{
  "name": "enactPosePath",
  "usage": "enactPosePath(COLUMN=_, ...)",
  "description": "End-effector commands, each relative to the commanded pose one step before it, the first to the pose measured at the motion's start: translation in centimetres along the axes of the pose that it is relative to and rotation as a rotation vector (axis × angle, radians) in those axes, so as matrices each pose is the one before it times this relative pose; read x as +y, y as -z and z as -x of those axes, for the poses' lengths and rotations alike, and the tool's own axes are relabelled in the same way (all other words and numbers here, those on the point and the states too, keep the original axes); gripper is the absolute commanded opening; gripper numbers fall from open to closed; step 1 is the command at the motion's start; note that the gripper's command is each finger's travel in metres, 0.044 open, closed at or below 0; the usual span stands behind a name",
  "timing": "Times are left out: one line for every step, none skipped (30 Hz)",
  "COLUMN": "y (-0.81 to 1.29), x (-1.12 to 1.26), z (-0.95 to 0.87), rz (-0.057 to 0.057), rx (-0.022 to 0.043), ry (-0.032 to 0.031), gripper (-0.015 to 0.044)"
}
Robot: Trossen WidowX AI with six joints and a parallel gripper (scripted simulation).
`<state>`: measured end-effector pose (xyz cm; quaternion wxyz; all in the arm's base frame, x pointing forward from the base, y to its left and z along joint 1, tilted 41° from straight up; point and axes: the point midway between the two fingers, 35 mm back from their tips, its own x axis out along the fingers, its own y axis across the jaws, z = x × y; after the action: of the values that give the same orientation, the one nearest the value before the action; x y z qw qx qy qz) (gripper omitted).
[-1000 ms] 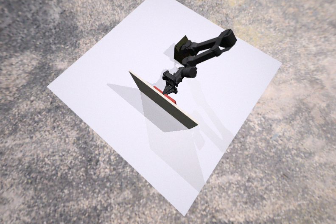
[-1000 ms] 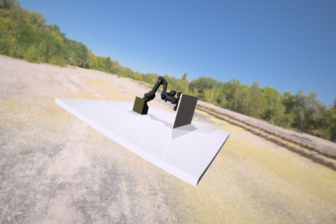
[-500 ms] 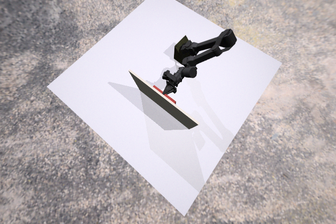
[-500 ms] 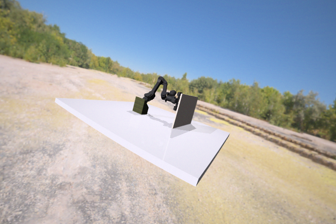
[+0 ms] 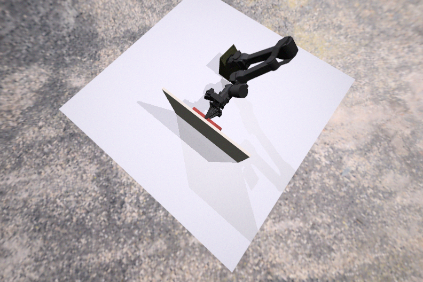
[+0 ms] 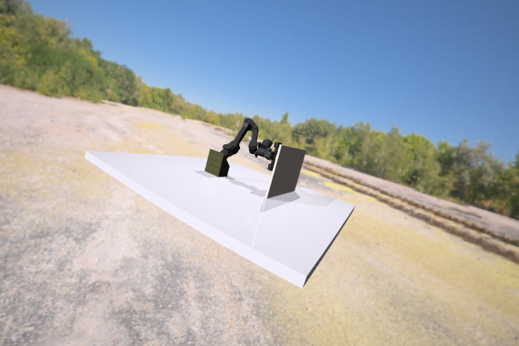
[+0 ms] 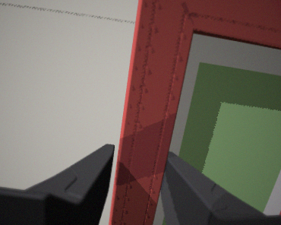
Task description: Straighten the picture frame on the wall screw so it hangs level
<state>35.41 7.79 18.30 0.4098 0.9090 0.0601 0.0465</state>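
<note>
The red picture frame [image 5: 214, 124] [image 7: 158, 57] hangs against the front of the upright wall panel [image 5: 204, 132] [image 6: 287, 170] [image 7: 59, 76]. In the wrist view its top bar slants down to the right, somewhat more steeply than a thin dark line on the wall. Its green picture [image 7: 243, 141] shows at the right. My gripper [image 7: 137, 156] [image 5: 206, 118] is slightly open, with its fingers astride the frame's left side bar. A narrow gap shows between the left finger and the bar; the right finger is close to its inner edge. The screw and notched strip are hidden.
The wall panel stands on the white table [image 5: 204, 15] [image 6: 234, 216] and hides the frame in the exterior view. The dark green base block [image 5: 225, 69] [image 6: 215, 164] carries the arm, which arches high and reaches down to the panel.
</note>
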Motion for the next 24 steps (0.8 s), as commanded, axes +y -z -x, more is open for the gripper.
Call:
enactPosePath(y=-0.009, x=-0.016, z=-0.001, rz=-0.0022, rx=-0.00026, ry=0.00046, gripper=0.0184)
enactPosePath(y=0.000, x=0.000, z=0.000, rz=0.0000, rx=0.00000, ry=0.00000, gripper=0.0210)
enactPosePath(y=0.000, x=0.000, z=0.000, rz=0.0000, rx=0.00000, ry=0.00000, gripper=0.0236)
enactPosePath(y=0.000, x=0.000, z=0.000, rz=0.0000, rx=0.00000, ry=0.00000, gripper=0.0260)
enactPosePath(y=0.000, x=0.000, z=0.000, rz=0.0000, rx=0.00000, ry=0.00000, gripper=0.0260)
enactPosePath(y=0.000, x=0.000, z=0.000, rz=0.0000, rx=0.00000, ry=0.00000, gripper=0.0260)
enactPosePath(y=0.000, x=0.000, z=0.000, rz=0.0000, rx=0.00000, ry=0.00000, gripper=0.0260)
enactPosePath(y=0.047, x=0.022, z=0.128, rz=-0.0017, rx=-0.00002, ry=-0.00007, gripper=0.0260)
enactPosePath(y=0.135, x=0.061, z=0.386, rz=-0.0052, rx=-0.00006, ry=-0.00021, gripper=0.0260)
enactPosePath(y=0.200, x=0.087, z=0.644, rz=-0.0087, rx=-0.00009, ry=-0.00034, gripper=0.0260)
enactPosePath(y=0.201, x=0.079, z=0.775, rz=-0.0104, rx=-0.00011, ry=-0.00040, gripper=0.0260)
enactPosePath(y=0.157, x=0.053, z=0.773, rz=-0.0104, rx=-0.00011, ry=-0.00040, gripper=0.0260)
enactPosePath(y=0.114, x=0.027, z=0.768, rz=-0.0104, rx=-0.00011, ry=-0.00040, gripper=0.0260)
enactPosePath(y=0.071, x=0.002, z=0.760, rz=-0.0104, rx=-0.00011, ry=-0.00040, gripper=0.0260)
enactPosePath(y=0.029, x=-0.022, z=0.749, rz=-0.0105, rx=-0.00011, ry=-0.00039, gripper=0.0260)
enactPosePath(y=-0.013, x=-0.045, z=0.735, rz=-0.0105, rx=-0.00011, ry=-0.00039, gripper=0.0260)
enactPosePath(y=-0.053, x=-0.067, z=0.719, rz=-0.0105, rx=-0.00011, ry=-0.00039, gripper=0.0260)
enactPosePath(y=-0.093, x=-0.088, z=0.701, rz=-0.0105, rx=-0.00010, ry=-0.00039, gripper=0.0260)
enactPosePath(y=-0.131, x=-0.109, z=0.680, rz=-0.0105, rx=-0.00010, ry=-0.00039, gripper=0.0260)
enactPosePath(y=-0.167, x=-0.129, z=0.657, rz=-0.0105, rx=-0.00010, ry=-0.00040, gripper=0.0260)
enactPosePath(y=-0.203, x=-0.148, z=0.631, rz=-0.0105, rx=-0.00009, ry=-0.00040, gripper=0.0260)
enactPosePath(y=-0.194, x=-0.136, z=0.504, rz=-0.0087, rx=-0.00007, ry=-0.00033, gripper=0.0260)
enactPosePath(y=-0.127, x=-0.087, z=0.293, rz=-0.0052, rx=-0.00004, ry=-0.00020, gripper=0.0260)
enactPosePath(y=-0.044, x=-0.030, z=0.096, rz=-0.0017, rx=-0.00001, ry=-0.00007, gripper=0.0260)
